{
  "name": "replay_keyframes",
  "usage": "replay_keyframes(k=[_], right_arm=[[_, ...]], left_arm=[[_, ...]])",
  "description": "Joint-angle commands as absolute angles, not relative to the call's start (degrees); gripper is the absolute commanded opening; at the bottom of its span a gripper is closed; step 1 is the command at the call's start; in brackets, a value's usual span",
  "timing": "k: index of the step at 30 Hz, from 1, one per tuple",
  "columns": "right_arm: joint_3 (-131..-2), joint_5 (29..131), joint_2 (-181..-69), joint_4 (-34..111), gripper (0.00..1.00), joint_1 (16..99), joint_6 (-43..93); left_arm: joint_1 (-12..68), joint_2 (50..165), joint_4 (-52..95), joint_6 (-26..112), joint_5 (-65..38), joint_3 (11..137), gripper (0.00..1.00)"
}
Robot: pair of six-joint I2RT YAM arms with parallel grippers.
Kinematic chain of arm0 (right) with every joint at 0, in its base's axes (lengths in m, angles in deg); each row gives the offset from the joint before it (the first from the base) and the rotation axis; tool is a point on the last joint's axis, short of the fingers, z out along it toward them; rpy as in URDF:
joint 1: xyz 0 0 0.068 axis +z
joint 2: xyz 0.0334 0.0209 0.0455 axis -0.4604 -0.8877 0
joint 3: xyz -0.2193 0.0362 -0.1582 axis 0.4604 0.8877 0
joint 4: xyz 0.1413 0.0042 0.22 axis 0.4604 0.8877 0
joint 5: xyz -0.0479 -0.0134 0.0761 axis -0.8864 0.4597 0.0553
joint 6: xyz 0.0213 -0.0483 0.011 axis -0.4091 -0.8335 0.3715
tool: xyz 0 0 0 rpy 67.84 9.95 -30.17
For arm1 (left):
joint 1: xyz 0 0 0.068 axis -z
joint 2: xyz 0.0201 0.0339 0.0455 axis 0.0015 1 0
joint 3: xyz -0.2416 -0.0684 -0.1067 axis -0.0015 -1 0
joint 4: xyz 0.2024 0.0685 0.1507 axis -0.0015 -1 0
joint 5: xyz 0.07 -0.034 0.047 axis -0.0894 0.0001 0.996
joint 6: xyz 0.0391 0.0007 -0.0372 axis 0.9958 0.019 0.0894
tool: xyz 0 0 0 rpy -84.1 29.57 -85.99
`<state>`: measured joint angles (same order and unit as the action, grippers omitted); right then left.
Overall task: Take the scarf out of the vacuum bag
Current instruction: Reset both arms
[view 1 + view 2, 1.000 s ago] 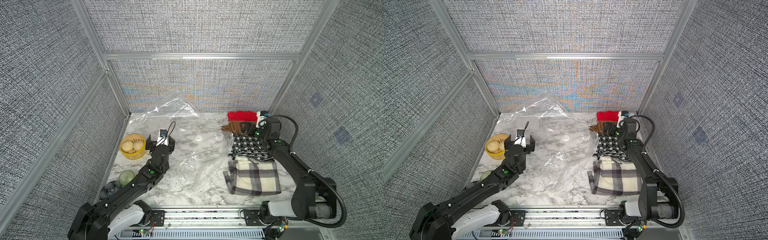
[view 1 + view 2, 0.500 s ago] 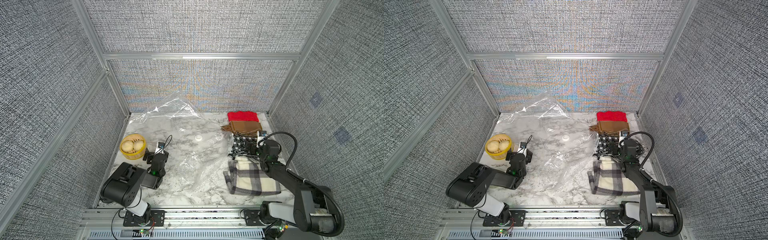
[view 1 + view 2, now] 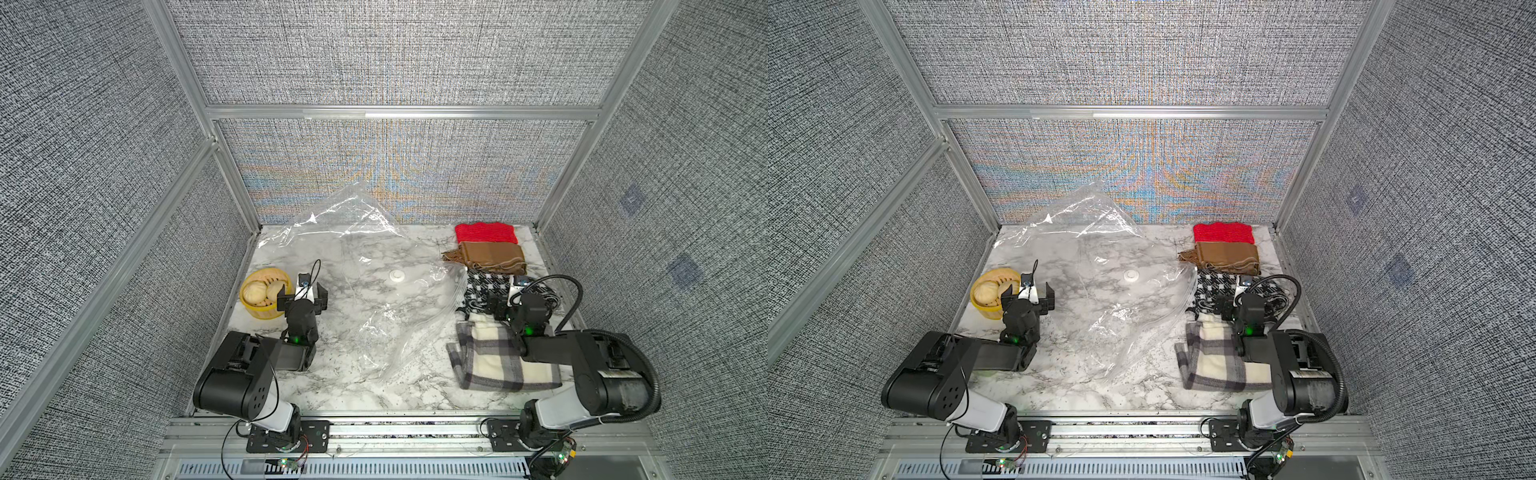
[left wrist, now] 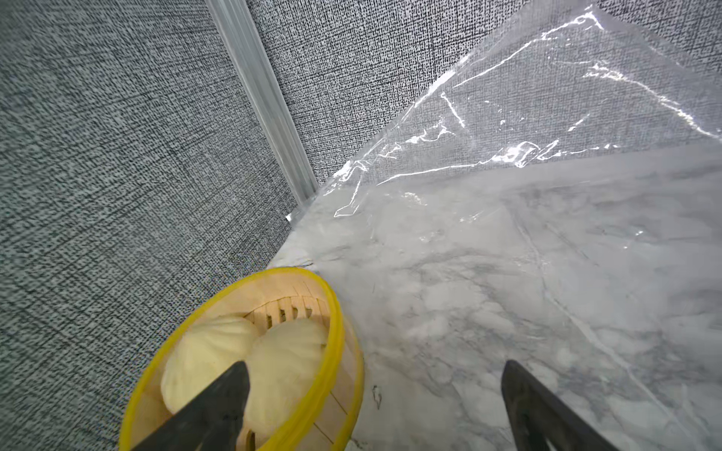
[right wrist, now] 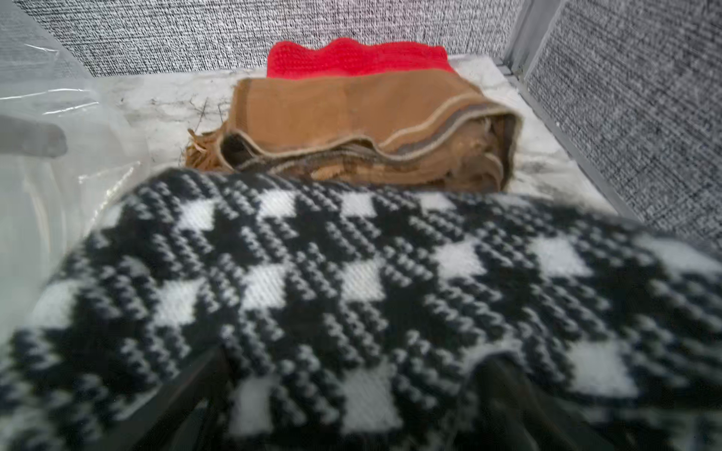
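Apparently the bag is empty and both grippers are free

In both top views the vacuum bag (image 3: 374, 303) lies flat and empty in the middle of the frame. The houndstooth scarf (image 3: 482, 286) rests just beside its mouth, at the right. The right gripper (image 3: 515, 303) is close over this scarf, jaws wide, gripping nothing; whether it touches, I cannot tell. The left gripper (image 4: 375, 371) is also wide and empty, beside the steamer basket (image 4: 335, 324).

I think the risk is a snag: a low finger could catch the knit and drag it onto the plastic. The right wrist view and the top views show how near the plastic edge is to the scarf. Only the top views show the whole bag.
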<state>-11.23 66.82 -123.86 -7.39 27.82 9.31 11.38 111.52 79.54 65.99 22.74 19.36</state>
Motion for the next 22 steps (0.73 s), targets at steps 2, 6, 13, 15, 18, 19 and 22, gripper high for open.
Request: replay_keyframes(k=[2, 6, 13, 15, 18, 19, 22], right_arm=[[-12.11, 63.40, -124.54, -8.85, 0.99, 29.44, 7.11], [-12.25, 62.28, -124.60, -8.60, 0.99, 30.04, 6.79], [-12.21, 61.57, -124.44, -8.55, 0.99, 30.42, 6.70], [-12.27, 61.86, -124.42, -8.60, 0.99, 30.47, 6.39], [-12.60, 61.69, -124.58, -7.95, 0.99, 30.55, 6.40], [-13.37, 61.42, -125.01, -7.02, 0.99, 30.56, 6.69], [-12.36, 62.18, -124.54, -8.51, 0.99, 30.26, 6.67]], left_arm=[[7.37, 112.29, 69.30, 60.14, 13.45, 23.00, 0.99], [7.30, 113.15, 71.87, 60.45, 13.68, 22.64, 0.99], [7.34, 112.77, 71.56, 60.28, 13.68, 22.53, 0.99], [7.31, 112.71, 71.53, 60.19, 13.69, 22.55, 0.99], [7.36, 112.73, 71.49, 60.19, 13.74, 22.60, 0.99], [7.36, 112.75, 71.49, 60.20, 13.76, 22.54, 0.99], [7.30, 112.71, 71.58, 60.19, 13.70, 22.51, 0.99]])
